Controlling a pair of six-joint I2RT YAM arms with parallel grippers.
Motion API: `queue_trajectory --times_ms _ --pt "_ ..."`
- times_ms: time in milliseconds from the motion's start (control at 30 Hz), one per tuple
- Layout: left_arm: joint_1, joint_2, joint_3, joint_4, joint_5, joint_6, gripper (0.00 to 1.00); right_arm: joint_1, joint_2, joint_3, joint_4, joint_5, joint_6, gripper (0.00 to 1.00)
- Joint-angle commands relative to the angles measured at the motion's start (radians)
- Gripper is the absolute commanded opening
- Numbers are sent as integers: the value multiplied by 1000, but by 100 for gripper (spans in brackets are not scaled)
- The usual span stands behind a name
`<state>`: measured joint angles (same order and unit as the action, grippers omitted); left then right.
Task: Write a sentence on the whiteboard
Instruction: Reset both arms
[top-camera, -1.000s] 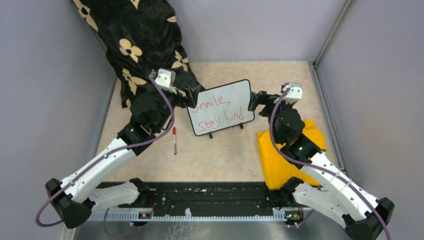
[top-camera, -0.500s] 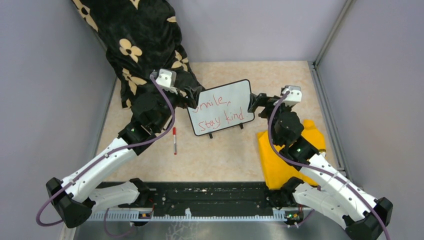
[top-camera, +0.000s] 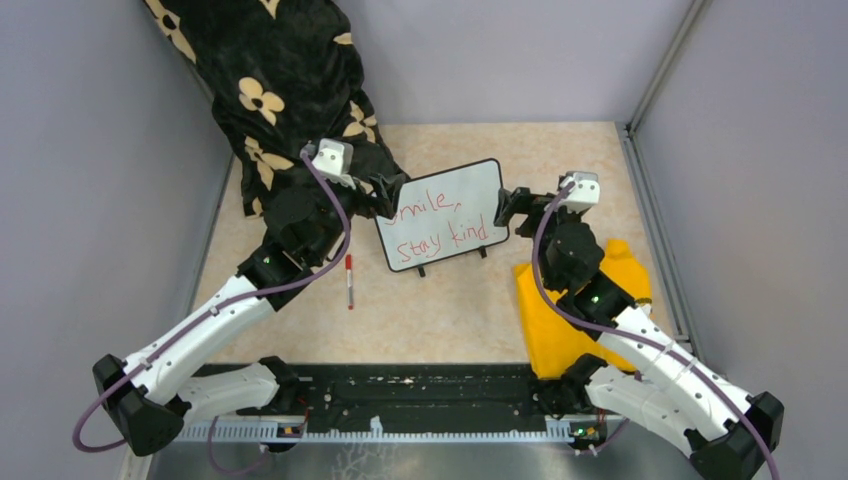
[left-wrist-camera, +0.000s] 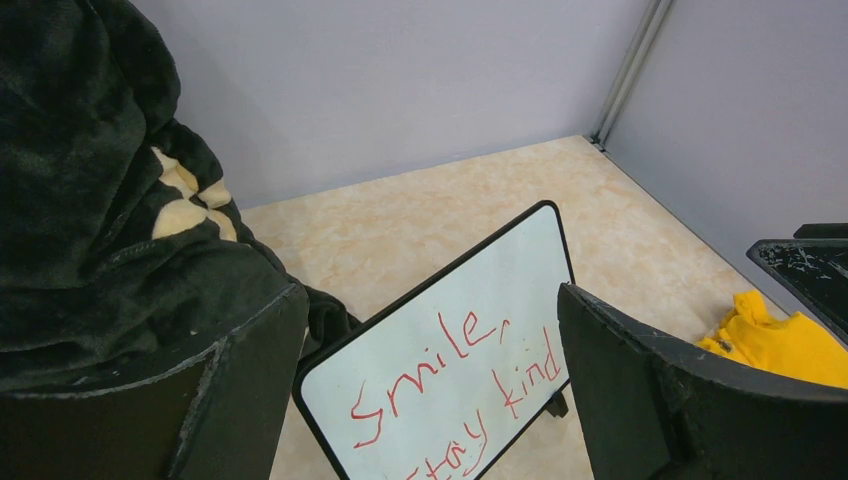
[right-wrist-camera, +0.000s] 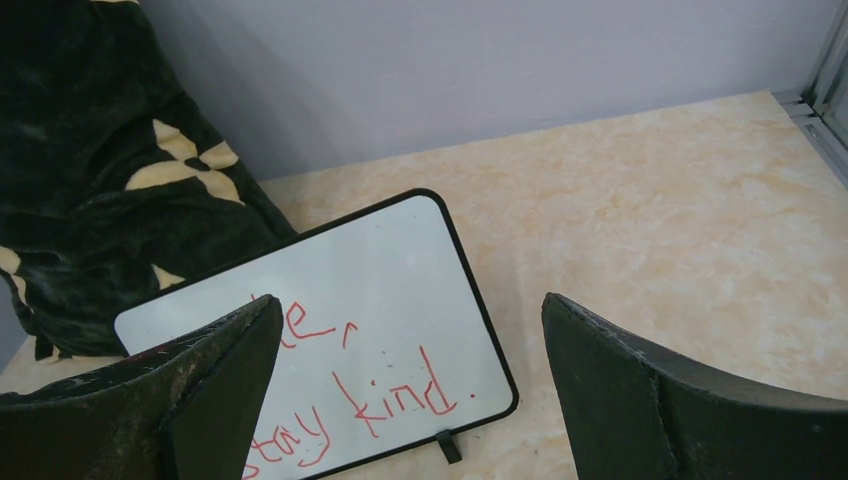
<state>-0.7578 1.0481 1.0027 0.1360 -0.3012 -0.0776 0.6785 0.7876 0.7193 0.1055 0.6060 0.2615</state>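
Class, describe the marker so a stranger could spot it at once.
Start at the beige table, then the whiteboard standing mid-table. In front of its left corner lies the marker, the only thin white stick with a red end.

Start of the sentence (right-wrist-camera: 400, 395) behind the right gripper (right-wrist-camera: 411, 300), wrist view

whiteboard (top-camera: 470, 190) 1 | marker (top-camera: 349, 283) 1 (red-tipped) | yellow cloth (top-camera: 545, 320) 1 | flowered blanket (top-camera: 270, 70) 1

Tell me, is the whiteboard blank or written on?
Written on: the whiteboard carries red words, "Smile, Stay kind.", in every view.
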Motion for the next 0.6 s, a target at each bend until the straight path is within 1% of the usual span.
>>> queue_trajectory --times_ms 0,400,567 --pt "-6 5 -10 37 15 -11 99 -7 -1 20 30 11 -5 99" --pt "-6 7 -13 38 13 -17 99 -7 -2 11 37 13 -10 99" --pt "-6 -7 -34 66 40 -15 99 -6 -1 17 37 12 -13 99"
